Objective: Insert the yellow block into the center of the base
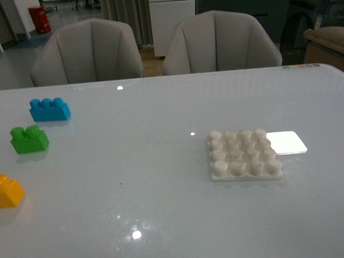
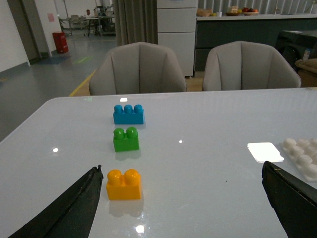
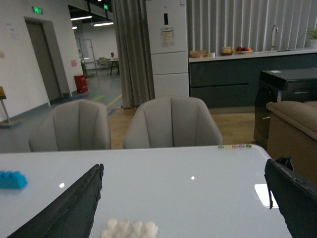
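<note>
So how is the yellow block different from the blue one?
The yellow block is orange-yellow; the blue brick is bright blue. The yellow block has two round studs and the blue brick has three, so the blue brick is longer. The yellow block lies nearest the robot and the blue brick farthest, with the green brick between them. Both sit studs-up on the table, with nothing touching them.
</note>
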You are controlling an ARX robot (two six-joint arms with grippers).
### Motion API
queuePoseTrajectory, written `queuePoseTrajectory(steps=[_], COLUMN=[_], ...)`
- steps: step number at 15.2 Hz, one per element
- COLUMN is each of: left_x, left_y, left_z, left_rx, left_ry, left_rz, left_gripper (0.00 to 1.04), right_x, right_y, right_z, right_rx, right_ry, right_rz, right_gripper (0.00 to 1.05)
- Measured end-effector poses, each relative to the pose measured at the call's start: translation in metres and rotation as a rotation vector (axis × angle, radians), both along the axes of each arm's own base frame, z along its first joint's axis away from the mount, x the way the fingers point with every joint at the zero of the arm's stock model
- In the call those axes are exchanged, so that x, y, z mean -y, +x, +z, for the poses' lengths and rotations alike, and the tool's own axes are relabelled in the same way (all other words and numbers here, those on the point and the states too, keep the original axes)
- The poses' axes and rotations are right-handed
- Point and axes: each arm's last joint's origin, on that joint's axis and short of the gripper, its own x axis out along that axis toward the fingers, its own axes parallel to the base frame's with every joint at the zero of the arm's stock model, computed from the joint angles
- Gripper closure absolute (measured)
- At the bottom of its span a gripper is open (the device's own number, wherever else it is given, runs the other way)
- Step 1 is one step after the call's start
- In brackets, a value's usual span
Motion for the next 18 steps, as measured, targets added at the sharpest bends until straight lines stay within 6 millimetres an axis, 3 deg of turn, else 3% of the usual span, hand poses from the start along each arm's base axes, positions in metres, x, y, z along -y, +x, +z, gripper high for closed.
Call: queuePoseTrajectory(steps=[1, 3, 6, 8, 11, 12, 14, 18], left_x=[0.0, 0.0, 0.0, 0.0, 0.0, 0.0, 0.0, 0.0], left_y=[0.0, 0.0, 0.0, 0.0, 0.0, 0.0, 0.0, 0.0], left_z=[0.0, 0.0, 0.0, 0.0, 0.0, 0.0, 0.0, 0.0], left_rx=[0.0, 0.0, 0.0, 0.0, 0.0, 0.0, 0.0, 0.0], left_ry=[0.0, 0.0, 0.0, 0.0, 0.0, 0.0, 0.0, 0.0], left_rz=[0.0, 0.0, 0.0, 0.0, 0.0, 0.0, 0.0, 0.0], left_gripper=[0.07, 0.07, 0.07, 0.07, 0.07, 0.07, 0.07, 0.07], right_x=[0.001, -0.001, -0.007, -0.018, -0.048, -0.056, -0.071, -0.083], right_y=[0.028, 0.093, 0.192, 0.227, 0.241, 0.243, 0.248, 0.259], right_z=[0.015, 0.016, -0.026, -0.066, -0.135, -0.145, -0.157, -0.165], right_rx=[0.023, -0.122, -0.439, -0.626, -0.894, -0.933, -0.963, -0.985], right_ry=[0.018, 0.067, 0.113, 0.128, 0.128, 0.131, 0.145, 0.194], right_rz=[-0.021, -0.071, -0.154, -0.155, -0.12, -0.112, -0.087, -0.047], right_gripper=[0.06, 0.06, 0.06, 0.06, 0.06, 0.06, 0.06, 0.06])
